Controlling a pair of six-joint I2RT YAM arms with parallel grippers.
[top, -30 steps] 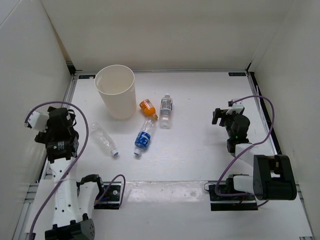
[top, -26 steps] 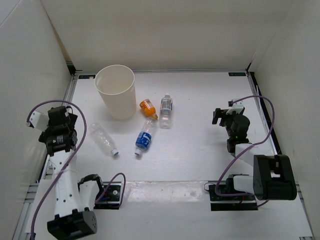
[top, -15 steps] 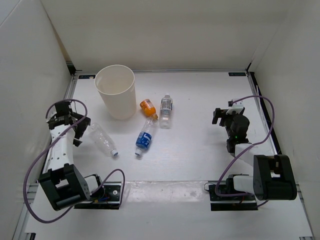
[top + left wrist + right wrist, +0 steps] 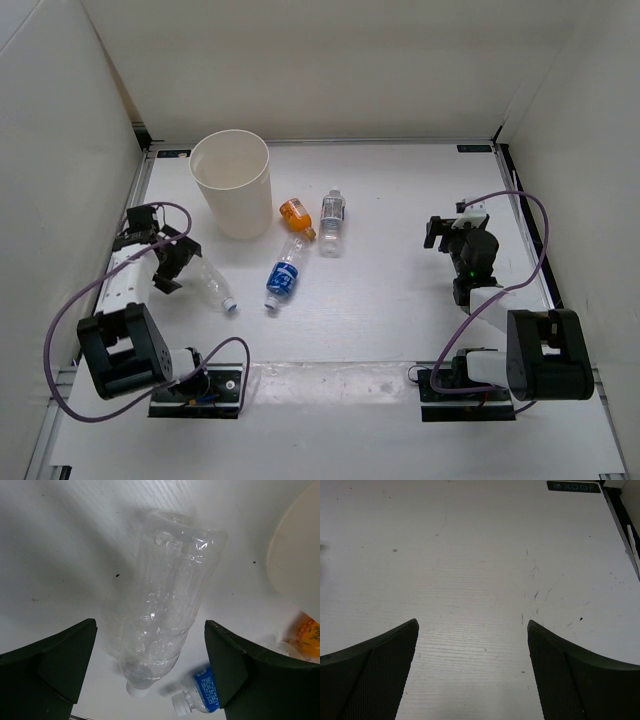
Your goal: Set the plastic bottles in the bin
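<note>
- Since 1.0 s ago, the left gripper [image 4: 181, 265] has left the side wall and come down low over the table [image 4: 480, 555]. The right gripper [image 4: 472, 625] has not moved.
- The left claw is wide open, with 1 finger on each side of the clear unlabelled bottle [image 4: 170, 605]. In the wrist view both fingers stand apart from the plastic, so nothing is held yet.
- This bottle lies on its side at the left of the table, its cap toward the near edge and its base toward the bin [image 4: 235, 215], which stands upright just behind it.
- 3 more bottles lie to the right of the bin: the blue-label bottle [image 4: 283, 278], the orange bottle [image 4: 294, 212] and the pale-label bottle [image 4: 332, 222]. None is in the bin.
- The clear bottle looks empty, thin-walled and a little crumpled. I judge it very light and soft, so it will dent under a strong squeeze. Its smooth round side may also roll or slip.
- The best hold, I think, is across the middle of the body, where it is widest, with gentle pressure.
- The right claw is also open, above bare table and well apart from every bottle.
</note>
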